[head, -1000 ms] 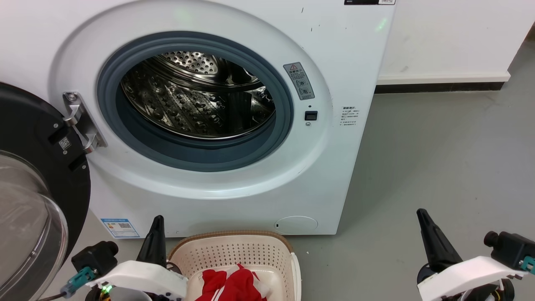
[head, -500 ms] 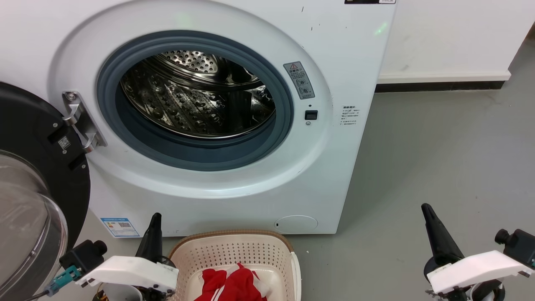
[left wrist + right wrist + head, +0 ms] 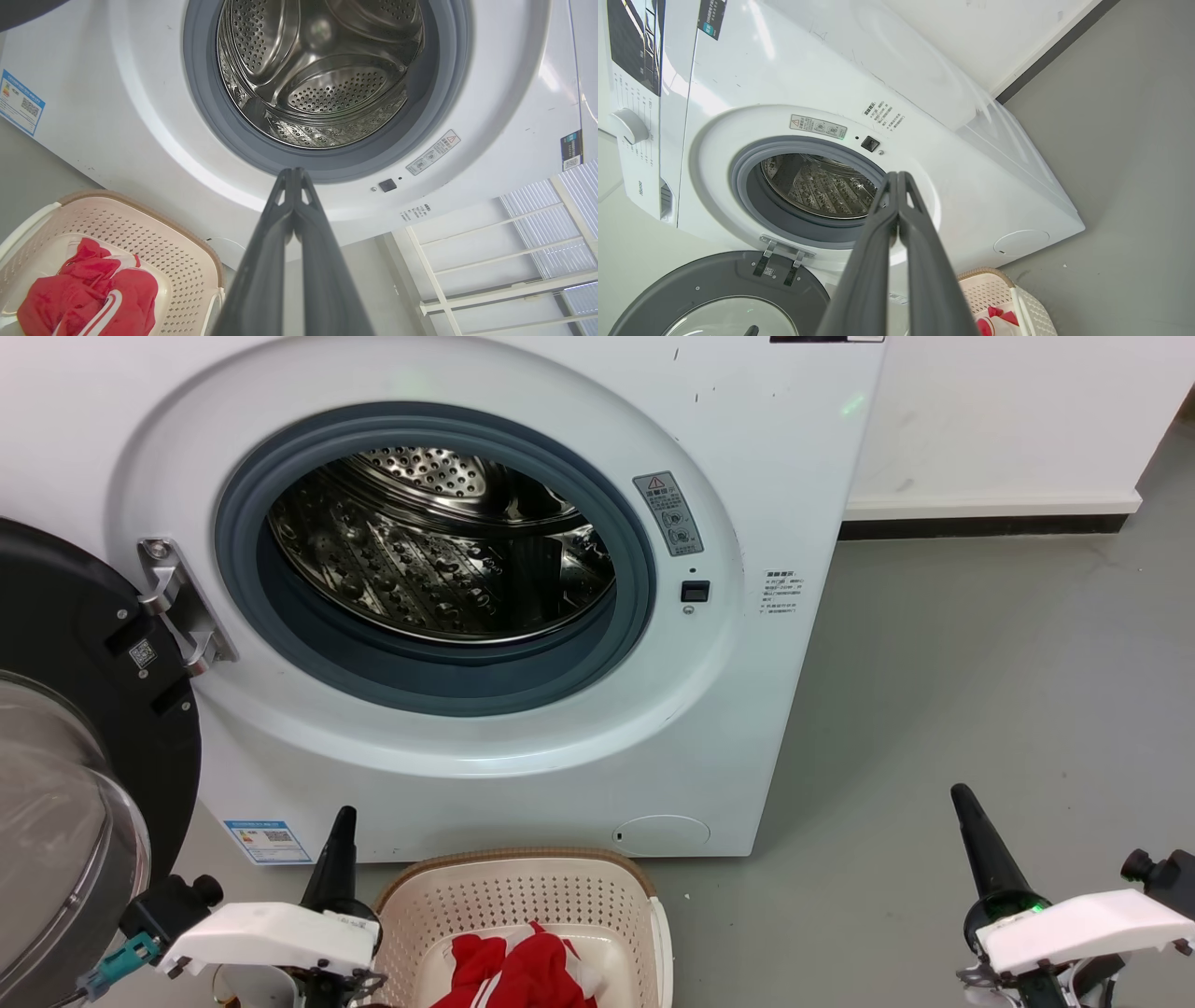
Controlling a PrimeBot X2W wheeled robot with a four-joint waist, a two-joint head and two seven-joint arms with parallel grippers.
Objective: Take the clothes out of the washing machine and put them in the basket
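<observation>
The white washing machine [image 3: 784,476] stands with its door swung open to the left, and I see bare steel in its drum [image 3: 439,551]. Red clothes [image 3: 518,971] with white stripes lie in the cream basket [image 3: 523,896] on the floor in front of it. My left gripper [image 3: 344,814] is shut and holds nothing, just left of the basket. My right gripper [image 3: 960,793] is shut and holds nothing, over the floor at the right. The left wrist view shows the clothes [image 3: 88,298] in the basket [image 3: 154,233] and the drum [image 3: 322,70]. The right wrist view shows the machine [image 3: 924,116] tilted.
The glass porthole door [image 3: 56,821] with its black rim hangs open at the left, close to my left arm. Grey floor [image 3: 980,691] spreads to the right of the machine. A white wall with a dark skirting [image 3: 990,530] runs behind.
Both arms have drawn outward a little; the left gripper slid left, the right gripper moved right. The clothes and basket lie as before.
</observation>
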